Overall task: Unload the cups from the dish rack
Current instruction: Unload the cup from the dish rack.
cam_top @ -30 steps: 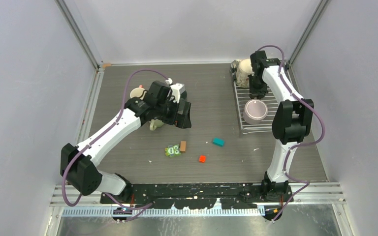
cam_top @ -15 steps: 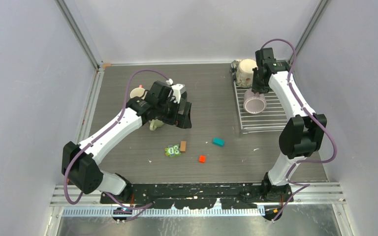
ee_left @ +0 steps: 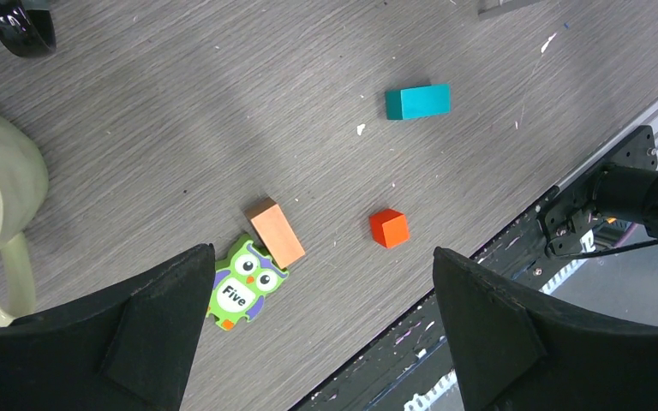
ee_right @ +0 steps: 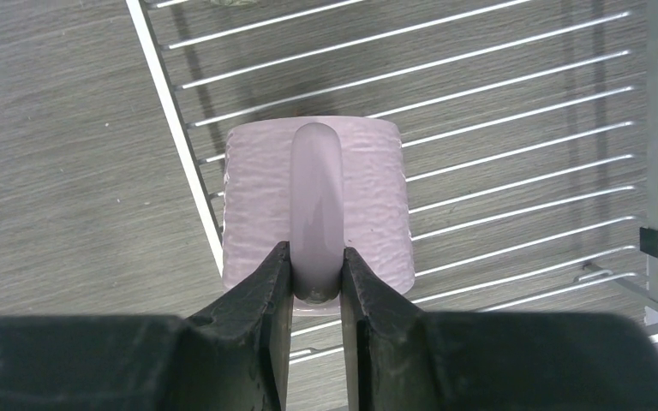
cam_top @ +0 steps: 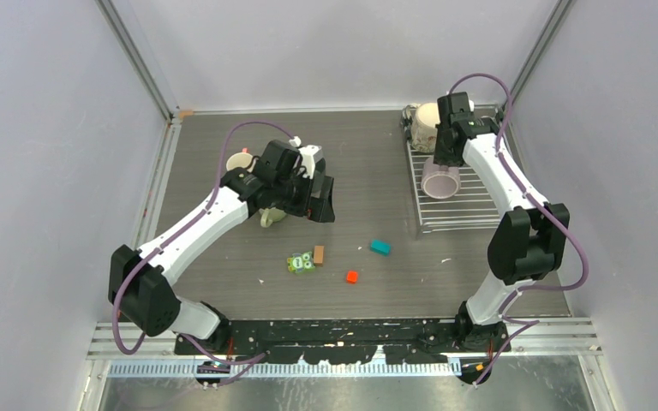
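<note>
My right gripper is shut on the handle of the mauve-pink mug. It holds the mug tipped on its side at the left rim of the wire dish rack. In the top view the mug hangs under the right gripper over the rack. A cream mug stands at the rack's far end. My left gripper is open and empty above the table. A pale green mug and a dark mug sit beside it.
Another cream mug stands on the table at the left. Small toys lie mid-table: a teal block, an orange cube, a tan block and a green owl puzzle piece. The table's front edge rail is close.
My right gripper has raised the mauve-pink mug from upright on the rack and tipped it on its side. The left arm has not moved.
</note>
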### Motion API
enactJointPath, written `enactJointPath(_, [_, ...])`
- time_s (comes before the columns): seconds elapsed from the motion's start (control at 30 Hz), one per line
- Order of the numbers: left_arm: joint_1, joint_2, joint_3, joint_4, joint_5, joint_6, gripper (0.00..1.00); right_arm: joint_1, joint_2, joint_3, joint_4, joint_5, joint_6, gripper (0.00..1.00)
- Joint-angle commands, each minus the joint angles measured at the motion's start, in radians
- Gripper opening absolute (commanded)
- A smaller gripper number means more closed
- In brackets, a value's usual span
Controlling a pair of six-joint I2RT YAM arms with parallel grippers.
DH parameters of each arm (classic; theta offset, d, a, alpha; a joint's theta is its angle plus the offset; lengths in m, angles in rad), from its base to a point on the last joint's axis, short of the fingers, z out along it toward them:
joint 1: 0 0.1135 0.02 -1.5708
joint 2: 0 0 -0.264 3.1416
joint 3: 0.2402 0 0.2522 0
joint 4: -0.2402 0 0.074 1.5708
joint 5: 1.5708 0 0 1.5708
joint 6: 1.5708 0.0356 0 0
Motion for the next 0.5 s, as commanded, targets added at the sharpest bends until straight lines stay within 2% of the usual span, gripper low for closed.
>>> enactJointPath(0.0, [-0.005, -0.015, 0.035, 0.041, 0.007, -0.002, 1.00, 0.005, -0.062, -0.024, 0.068, 0.040, 0.041, 0.30])
enactJointPath(0.13, [-0.005, -0.015, 0.035, 0.041, 0.005, 0.000, 1.00, 0.007, -0.053, -0.022, 0.068, 0.052, 0.048, 0.35])
enactJointPath(0.47, [-0.004, -0.013, 0.029, 0.041, 0.006, 0.003, 1.00, 0.017, -0.023, -0.004, 0.055, 0.080, 0.054, 0.35])
